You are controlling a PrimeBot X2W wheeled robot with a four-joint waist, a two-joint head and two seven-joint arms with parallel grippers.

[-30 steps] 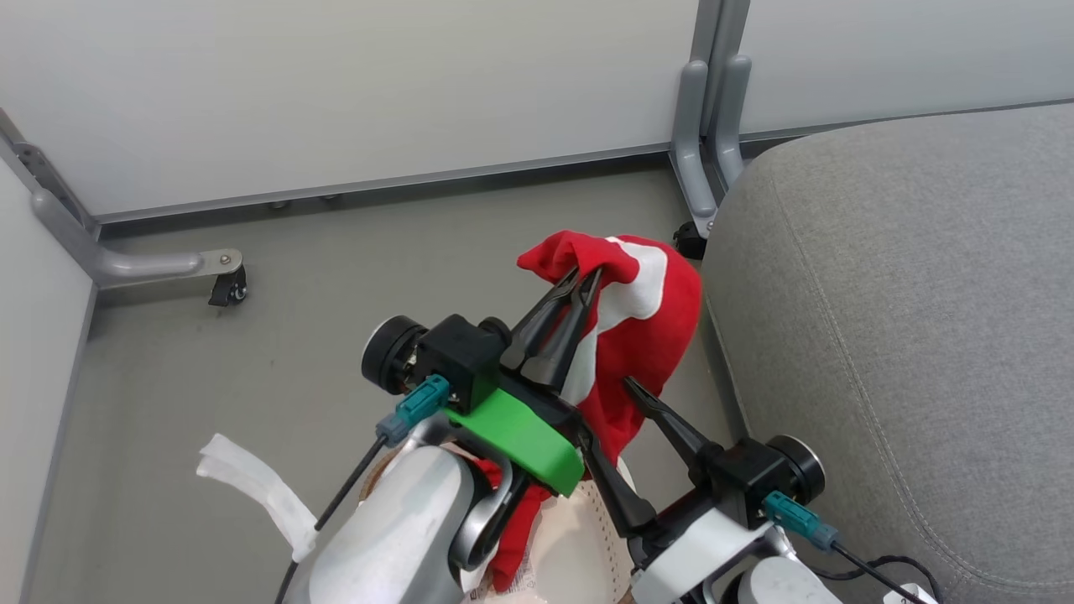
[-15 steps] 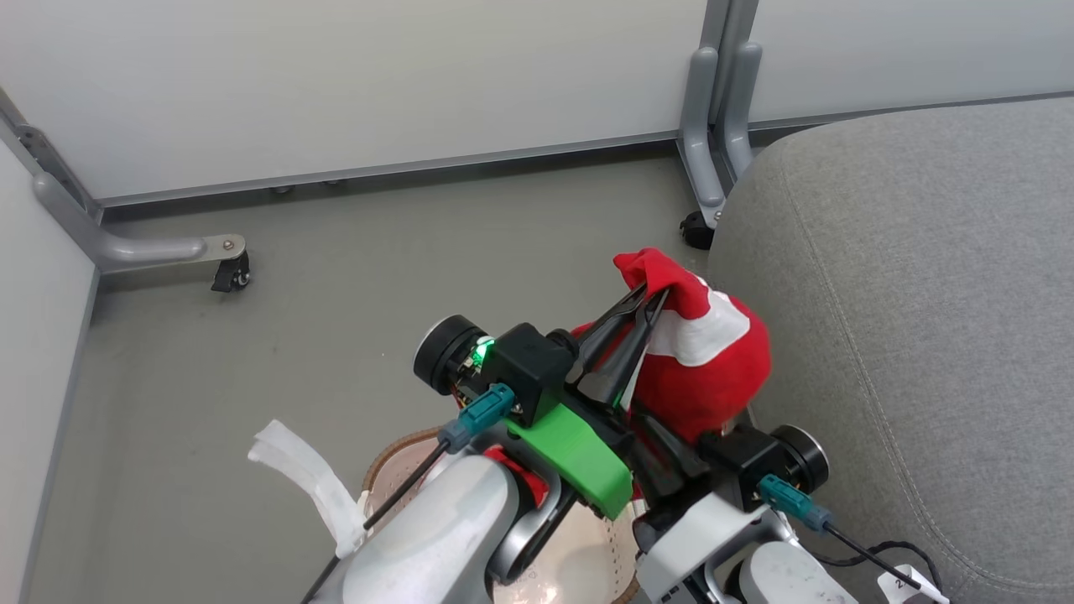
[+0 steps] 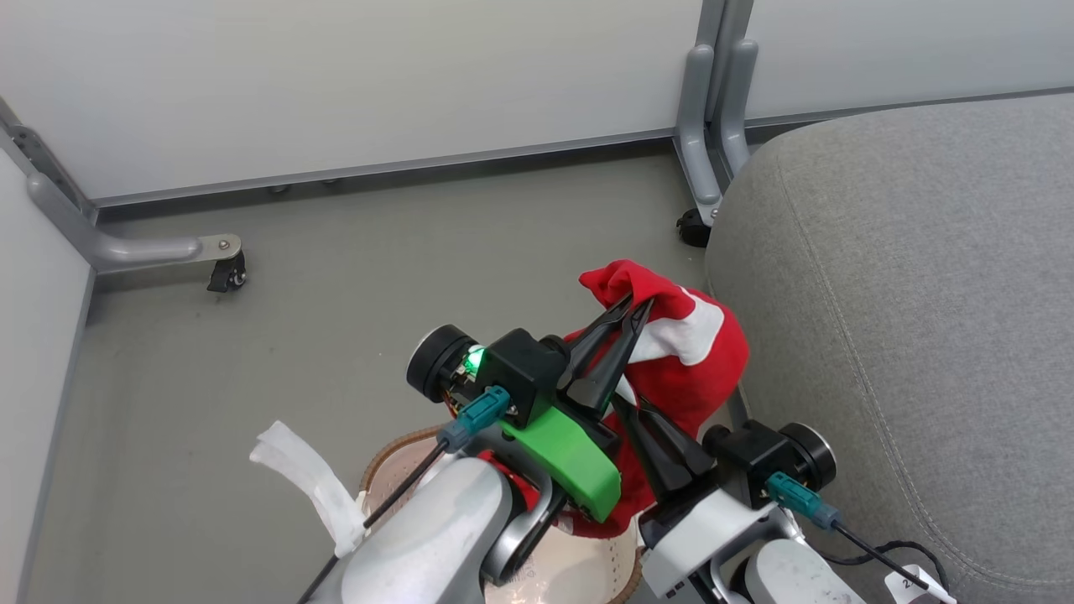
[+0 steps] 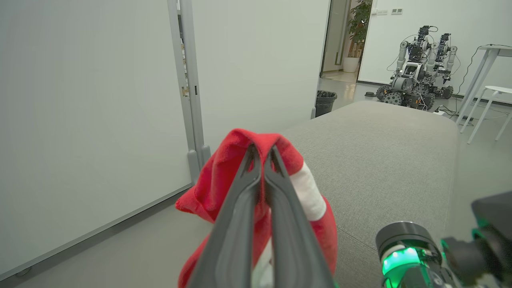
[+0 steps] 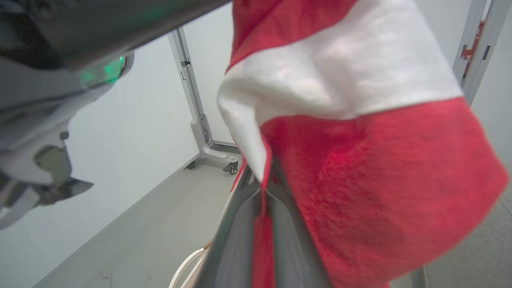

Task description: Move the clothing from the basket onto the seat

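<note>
The left hand (image 3: 638, 302) is pinched together on the top fold of a red garment (image 3: 696, 369) with a white band, so the cloth hangs as a limp bunch below and to the right of its fingertips. The right hand (image 3: 625, 403), lower down and just under the left, is also closed on the same piece; its wrist view shows a strip of red caught between the two fingers. The garment looks light and soft, with no stiffness. It will probably sag, swing and drape over whatever it meets, and a thin pinch could slide off a single layer. A thick fold or the banded hem looks like the surer place to hold, with the two grips kept apart so the cloth spreads. The seat (image 3: 906, 294) lies just to the right of both hands, its rounded edge nearly touching the hanging cloth. The basket (image 3: 394, 453) sits below and behind the hands, under the forearms. More red cloth (image 3: 612, 516) shows at its mouth, and I cannot tell whether it is the same piece. Beyond the fingertips stand a grey partition post (image 3: 701, 168) and its castor (image 3: 692, 228), near the seat's corner, and swinging cloth could brush them. The floor (image 3: 336, 294) spreads to the left.
</note>
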